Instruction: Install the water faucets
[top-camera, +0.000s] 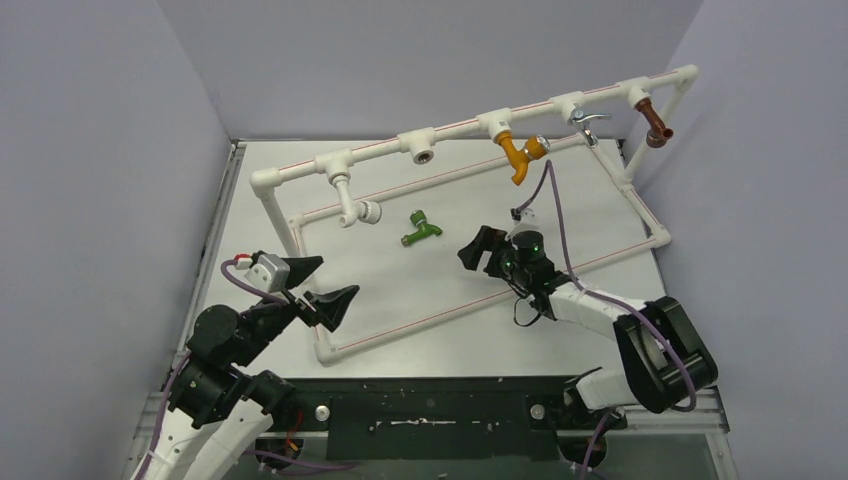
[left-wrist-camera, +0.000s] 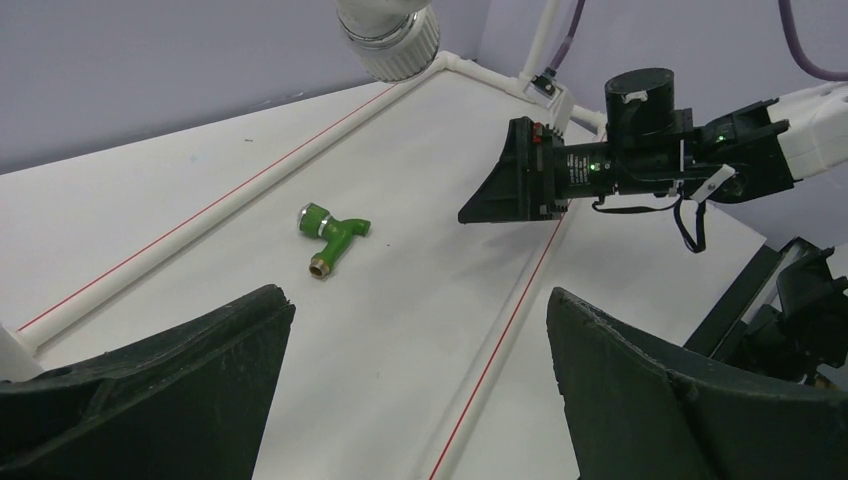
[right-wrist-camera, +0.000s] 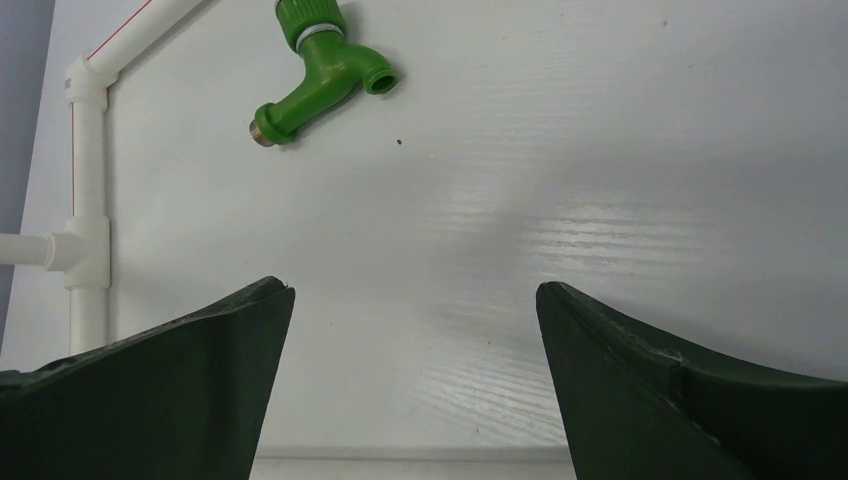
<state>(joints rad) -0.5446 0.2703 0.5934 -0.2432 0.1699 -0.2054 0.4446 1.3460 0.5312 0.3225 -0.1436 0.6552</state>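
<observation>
Top: tap (top-camera: 422, 229) lies loose on white table (top-camera: 600, 230) inside pipe frame (top-camera: 470, 125), apart from L gripper (top-camera: 338, 277) and R gripper (top-camera: 478, 252); both wide, empty.
L wrist: if both reach, clash poss.
R wrist: tap ahead, off-centre; 1 finger could knock it, table looks smooth, so prob skids. Grey walls (top-camera: 100, 150).

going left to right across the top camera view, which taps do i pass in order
white plastic tap with a white knob → small green plastic tap → orange-yellow tap → silvery metal tap → brown tap
</observation>
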